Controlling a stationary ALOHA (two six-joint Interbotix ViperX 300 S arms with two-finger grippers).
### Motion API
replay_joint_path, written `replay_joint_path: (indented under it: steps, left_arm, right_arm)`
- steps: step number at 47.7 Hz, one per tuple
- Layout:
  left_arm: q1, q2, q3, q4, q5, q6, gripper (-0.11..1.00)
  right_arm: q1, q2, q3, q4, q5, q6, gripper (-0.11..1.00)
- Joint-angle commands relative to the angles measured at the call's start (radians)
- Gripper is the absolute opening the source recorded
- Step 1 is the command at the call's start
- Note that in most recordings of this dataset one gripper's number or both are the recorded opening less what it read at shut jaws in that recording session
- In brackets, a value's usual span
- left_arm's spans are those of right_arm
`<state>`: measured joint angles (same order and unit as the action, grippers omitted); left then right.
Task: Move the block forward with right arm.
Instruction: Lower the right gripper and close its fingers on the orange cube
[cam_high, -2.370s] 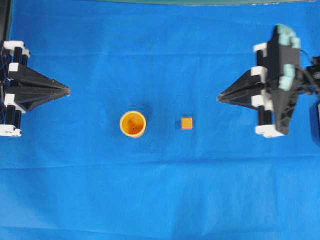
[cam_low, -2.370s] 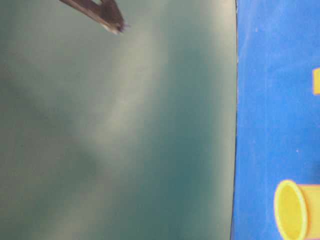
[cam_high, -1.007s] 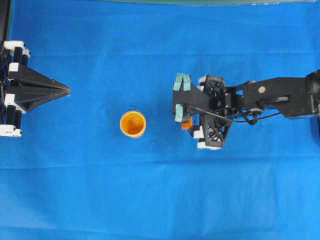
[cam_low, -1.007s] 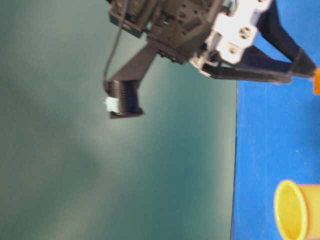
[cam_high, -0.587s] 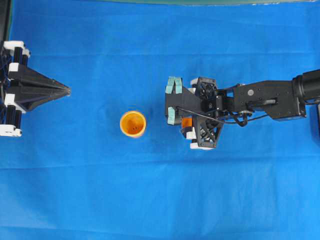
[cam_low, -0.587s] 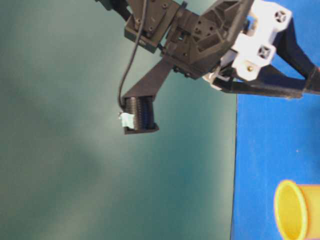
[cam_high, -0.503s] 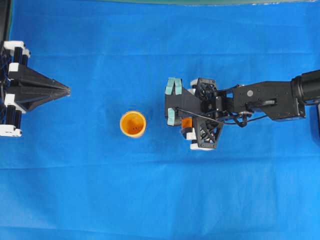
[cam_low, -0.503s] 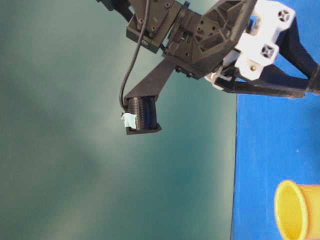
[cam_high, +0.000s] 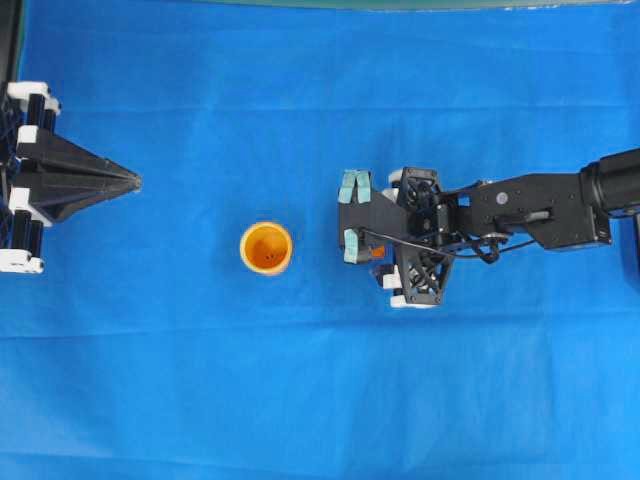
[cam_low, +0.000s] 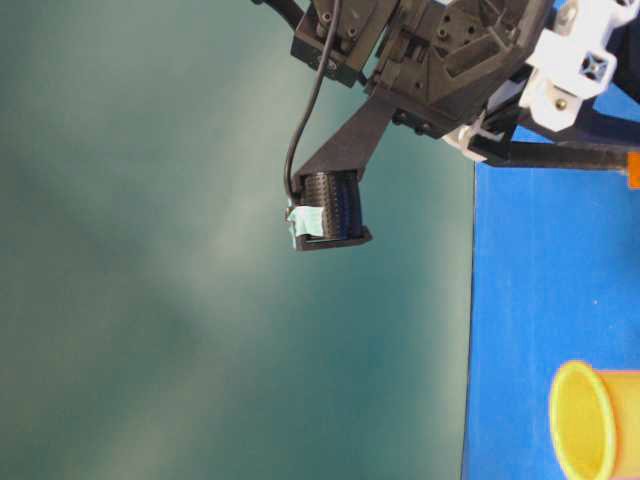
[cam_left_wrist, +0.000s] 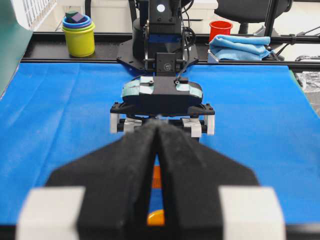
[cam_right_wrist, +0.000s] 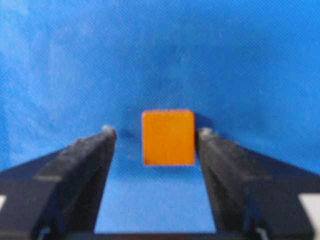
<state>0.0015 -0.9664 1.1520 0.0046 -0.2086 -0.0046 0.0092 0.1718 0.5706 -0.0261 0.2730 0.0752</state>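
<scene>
Straddling orange block (cam_right_wrist: 168, 137), right gripper (cam_right_wrist: 156, 134) jaws spread, no contact; lower evenly, close centred before moving forward.

Black lattice arm (cam_high: 530, 208), teal pads

Bright, even light overhead; faint shadows only. Soft blur in the right wrist view around the block (cam_right_wrist: 168, 137). Foreground claw (cam_left_wrist: 157, 185) out of focus. Table-level view hazy.
</scene>
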Motion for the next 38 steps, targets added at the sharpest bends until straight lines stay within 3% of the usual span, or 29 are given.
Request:
replay_joint_path:
  steps: [1,8,16,25,38]
  left_arm:
    - [-0.002,0.008,-0.028,0.003,-0.005,-0.002,0.01]
    - [-0.002,0.008,-0.028,0.003,-0.003,-0.002,0.01]
    - [-0.002,0.008,-0.028,0.003,-0.005,-0.002,0.01]
    - [-0.002,0.006,-0.028,0.003,-0.003,-0.002,0.01]
    - [0.0,0.008,-0.028,0.003,-0.003,-0.002,0.01]
  right_arm:
    - [0.003,-0.014,-0.008,0.003,-0.012,0.003,0.64]
    - [0.005,-0.014,-0.008,0.002,-0.008,0.003,0.57]
    - [0.006,-0.015,-0.014,0.003,-0.008,0.006,0.41]
    - [0.023,-0.057,-0.048,0.003,0.026,0.008,0.41]
    - [0.04,-0.207,-0.137,0.003,0.215,0.006,0.41]
